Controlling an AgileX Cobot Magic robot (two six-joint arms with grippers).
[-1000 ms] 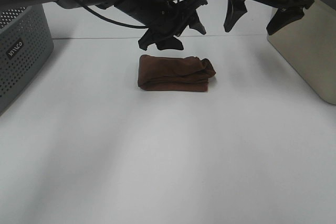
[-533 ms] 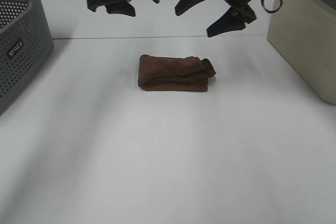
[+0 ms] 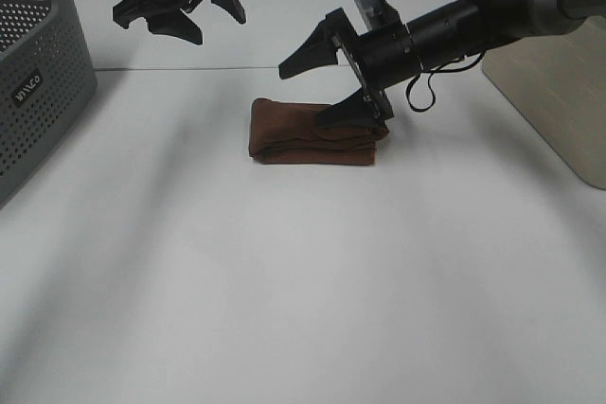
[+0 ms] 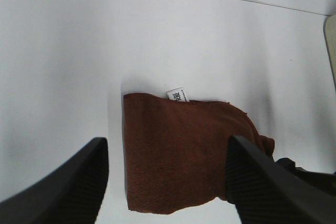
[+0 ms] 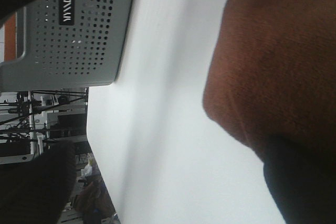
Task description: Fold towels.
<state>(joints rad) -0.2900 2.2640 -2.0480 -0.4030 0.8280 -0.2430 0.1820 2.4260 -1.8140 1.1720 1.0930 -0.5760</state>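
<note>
A brown towel (image 3: 312, 130) lies folded in a small rectangle on the white table, a little behind its middle. It also shows in the left wrist view (image 4: 178, 150), with a white label at one edge, and in the right wrist view (image 5: 283, 61). My right gripper (image 3: 322, 87) is open and reaches in from the right. Its lower finger (image 3: 348, 113) is in the air over the towel's bunched right end, and the upper finger is above the towel. My left gripper (image 3: 180, 11) is open and empty, high above the table to the towel's back left.
A grey perforated basket (image 3: 38, 82) stands at the left edge and shows in the right wrist view (image 5: 79, 24). A beige box (image 3: 559, 73) stands at the right edge. Bare white table (image 3: 303, 290) lies in front of the towel.
My left gripper has moved from just above the towel up and to the left. My right gripper has come down and leftward from the upper right to the towel's right end.
</note>
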